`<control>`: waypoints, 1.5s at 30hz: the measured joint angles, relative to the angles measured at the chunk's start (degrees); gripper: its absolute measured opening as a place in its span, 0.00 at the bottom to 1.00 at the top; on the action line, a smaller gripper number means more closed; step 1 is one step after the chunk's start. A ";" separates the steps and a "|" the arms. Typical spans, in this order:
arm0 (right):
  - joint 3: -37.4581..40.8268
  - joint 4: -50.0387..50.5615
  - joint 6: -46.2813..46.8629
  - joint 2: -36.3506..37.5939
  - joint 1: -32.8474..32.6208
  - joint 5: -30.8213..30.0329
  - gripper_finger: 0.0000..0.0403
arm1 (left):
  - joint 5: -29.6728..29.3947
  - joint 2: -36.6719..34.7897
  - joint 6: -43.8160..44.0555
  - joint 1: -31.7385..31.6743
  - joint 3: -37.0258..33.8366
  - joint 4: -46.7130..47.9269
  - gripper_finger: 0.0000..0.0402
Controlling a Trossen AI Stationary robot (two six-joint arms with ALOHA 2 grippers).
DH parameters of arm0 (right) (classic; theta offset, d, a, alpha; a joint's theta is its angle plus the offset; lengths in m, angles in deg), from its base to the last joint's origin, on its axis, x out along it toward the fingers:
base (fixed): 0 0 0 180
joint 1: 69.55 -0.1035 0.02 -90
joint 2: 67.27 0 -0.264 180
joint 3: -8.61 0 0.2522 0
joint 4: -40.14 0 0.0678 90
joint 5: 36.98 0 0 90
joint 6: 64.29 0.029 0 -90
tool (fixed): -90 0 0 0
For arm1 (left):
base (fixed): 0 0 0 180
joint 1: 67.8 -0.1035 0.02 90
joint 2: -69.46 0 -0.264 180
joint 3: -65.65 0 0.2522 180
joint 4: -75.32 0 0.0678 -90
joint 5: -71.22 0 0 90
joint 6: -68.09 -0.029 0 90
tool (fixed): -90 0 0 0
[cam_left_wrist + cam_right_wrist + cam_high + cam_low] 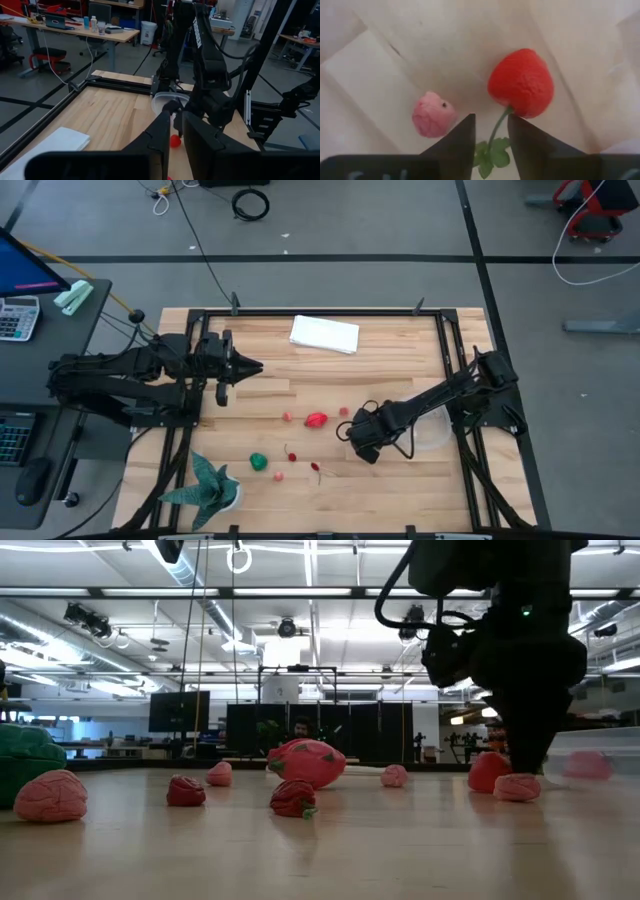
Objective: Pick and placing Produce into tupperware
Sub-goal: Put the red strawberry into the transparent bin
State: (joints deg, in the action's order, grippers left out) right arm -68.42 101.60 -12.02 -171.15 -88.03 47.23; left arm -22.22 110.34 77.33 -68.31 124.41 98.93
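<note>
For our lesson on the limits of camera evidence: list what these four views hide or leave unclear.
- Clear container, high view: the right arm covers part of it, so its contents cannot be told.
- Right gripper, high view: seen from above, its own body hides whether it touches anything.
- Green piece, low view: cut off by the picture's edge.
- Red strawberry, right wrist view: only its stem lies between the fingers; contact unclear.

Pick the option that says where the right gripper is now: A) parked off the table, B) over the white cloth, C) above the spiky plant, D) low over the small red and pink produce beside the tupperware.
D: the right gripper hangs low over a red berry and a pink piece, next to the tupperware.
</note>
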 joint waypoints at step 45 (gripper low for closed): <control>22.29 11.46 9.75 31.04 -10.81 0.32 0.13 | 0.00 -0.02 0.52 0.00 0.00 0.00 0.15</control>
State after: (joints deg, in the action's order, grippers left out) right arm -46.12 113.07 -2.27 -140.11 -98.84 47.55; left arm -22.22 110.32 77.85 -68.31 124.41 98.93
